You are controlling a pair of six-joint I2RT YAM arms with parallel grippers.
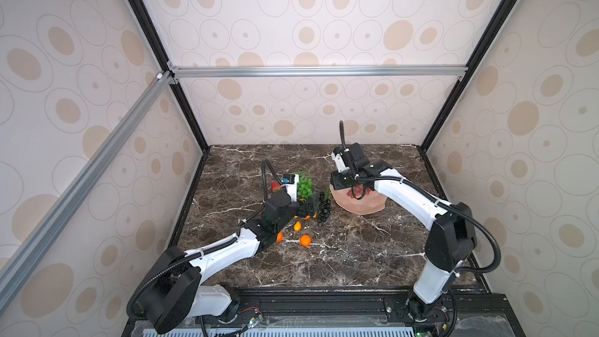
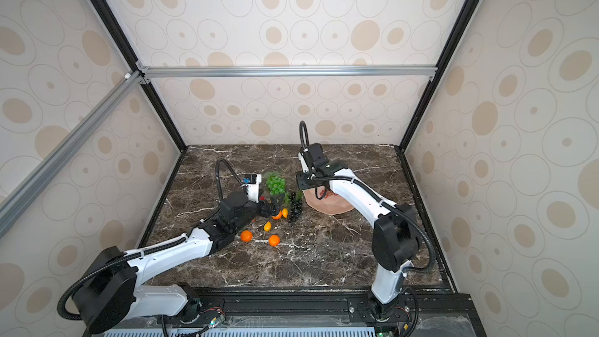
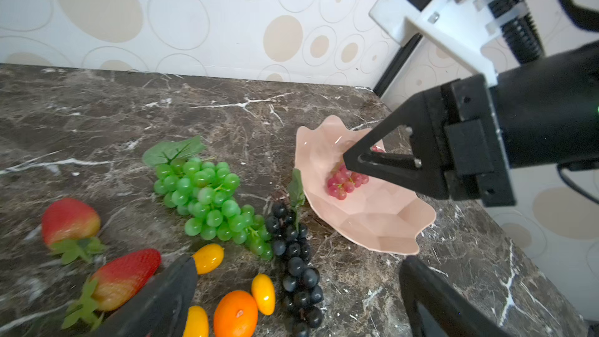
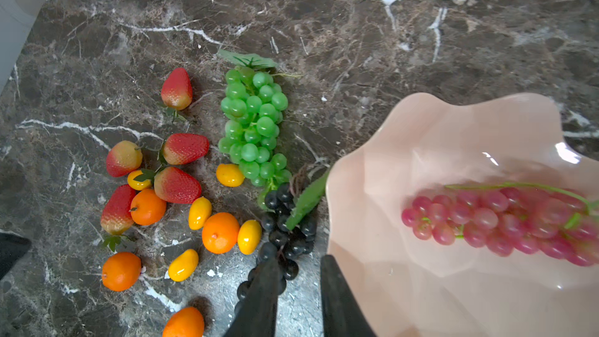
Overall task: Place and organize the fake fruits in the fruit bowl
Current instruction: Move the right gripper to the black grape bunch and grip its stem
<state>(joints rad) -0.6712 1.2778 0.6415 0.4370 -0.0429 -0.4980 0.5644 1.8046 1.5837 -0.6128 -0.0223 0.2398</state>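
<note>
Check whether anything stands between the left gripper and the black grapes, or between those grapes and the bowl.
Nothing visible blocks the open left gripper: the black grapes lie below, between its fingers. Their leaf reaches the fruit bowl rim, with no fruit between. But the right gripper hangs over that rim side, likely crowding the drop.

Red grapes (image 1: 350,193) in pink bowl (image 1: 359,208)

Bright even light, soft shadows, bowed edges, slight blur
</note>
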